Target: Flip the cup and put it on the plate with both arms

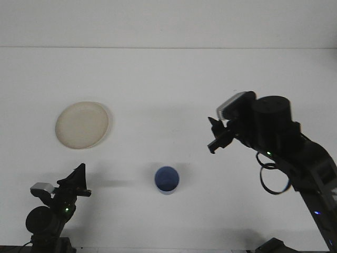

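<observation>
The blue cup [167,180] stands mouth-up on the white tabletop [168,84], down and right of the cream plate [82,125]. It sits between the arms, the left claw [75,182] low at its left and the right claw [217,138] raised to its upper right (both empty). I cannot tell whether either claw is apart or together.

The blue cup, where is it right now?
In the front view the cup stands alone near the table's front edge, about mid-width, right of and nearer than the plate, with both grippers clear of it.
</observation>
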Robot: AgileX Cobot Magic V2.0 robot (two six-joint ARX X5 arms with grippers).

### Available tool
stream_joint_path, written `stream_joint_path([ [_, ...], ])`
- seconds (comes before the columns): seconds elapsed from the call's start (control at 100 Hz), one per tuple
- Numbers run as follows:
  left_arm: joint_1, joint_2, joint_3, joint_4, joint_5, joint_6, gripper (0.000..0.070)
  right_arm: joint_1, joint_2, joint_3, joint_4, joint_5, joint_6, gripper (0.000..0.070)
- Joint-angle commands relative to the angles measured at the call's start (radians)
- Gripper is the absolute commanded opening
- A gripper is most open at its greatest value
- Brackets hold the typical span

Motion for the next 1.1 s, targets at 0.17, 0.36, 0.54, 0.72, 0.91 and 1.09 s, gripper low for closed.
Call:
stream_joint_path([
  [0.17, 0.000, 0.154, 0.214, -0.163, 0.083, 0.049, 0.0015, -0.191, -0.300, -0.478, 0.311, -0.028, 0.039, 0.0305],
  [0.36, -0.020, 0.442, 0.440, -0.294, 0.158, 0.203, 0.0015, -0.284, -0.467, -0.787, 0.496, -0.058, 0.047, 0.0305],
  [0.54, -0.097, 0.754, 0.698, -0.479, 0.211, 0.355, 0.0015, -0.326, -0.539, -0.966, 0.595, -0.058, 0.047, 0.0305],
  [0.72, -0.225, 1.000, 0.923, -0.660, 0.213, 0.466, 0.0308, -0.335, -0.539, -1.019, 0.601, -0.058, 0.061, 0.0305],
  [0.91, -0.337, 1.171, 1.093, -0.738, 0.212, 0.516, 0.0637, -0.335, -0.540, -1.019, 0.623, -0.058, 0.061, 0.0305],
  [1.09, -0.439, 1.308, 1.230, -0.833, 0.172, 0.545, 0.0636, -0.335, -0.540, -1.019, 0.623, -0.058, 0.061, 0.0305],
])
